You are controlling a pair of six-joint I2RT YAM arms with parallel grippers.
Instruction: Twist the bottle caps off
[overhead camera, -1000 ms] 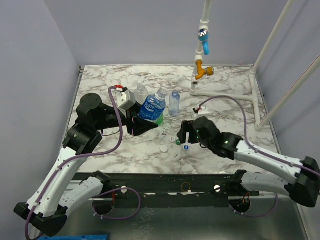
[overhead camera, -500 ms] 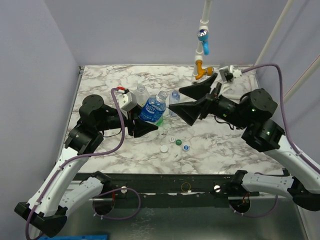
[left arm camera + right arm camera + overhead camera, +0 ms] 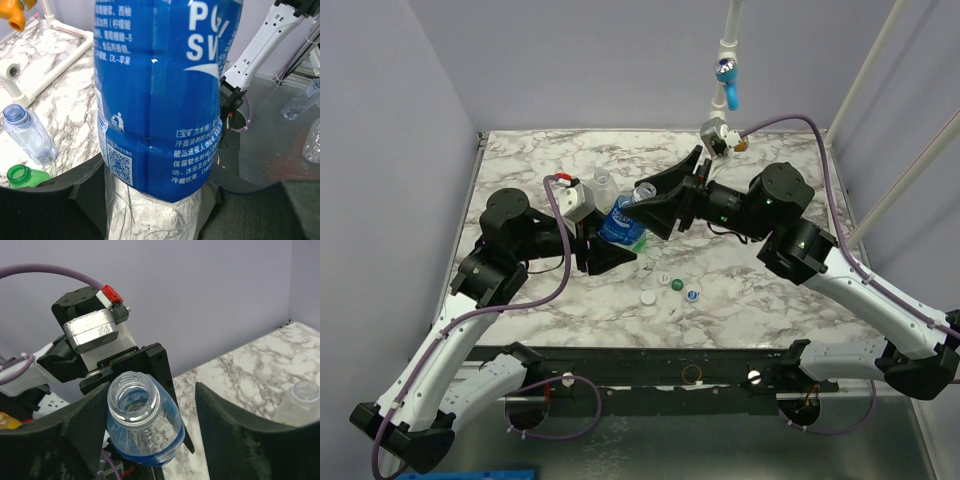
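My left gripper (image 3: pixel 610 245) (image 3: pixel 160 205) is shut on the lower body of a blue-labelled bottle (image 3: pixel 623 217) (image 3: pixel 160 90) and holds it tilted above the table. Its mouth (image 3: pixel 131 392) is bare, with no cap on it. My right gripper (image 3: pixel 645 212) (image 3: pixel 152 390) stands open around the neck: the left finger (image 3: pixel 85 420) lies against the neck, the right finger (image 3: pixel 235 425) stays well clear. Several loose bottle caps lie on the table in front: a white one (image 3: pixel 648 297), a green one (image 3: pixel 676 284), one with blue (image 3: pixel 692 295).
A clear uncapped bottle (image 3: pixel 602 184) stands behind the held one. An open green bottle (image 3: pixel 22 175) and a small clear bottle (image 3: pixel 27 132) stand beside it. A white pipe frame (image 3: pixel 775 195) with a blue valve (image 3: pixel 727 80) rises at the back right.
My right arm has risen from the caps on the table and swung left to the held bottle's mouth, its jaws opening wide and then narrowing. The left arm and bottle have stayed put.
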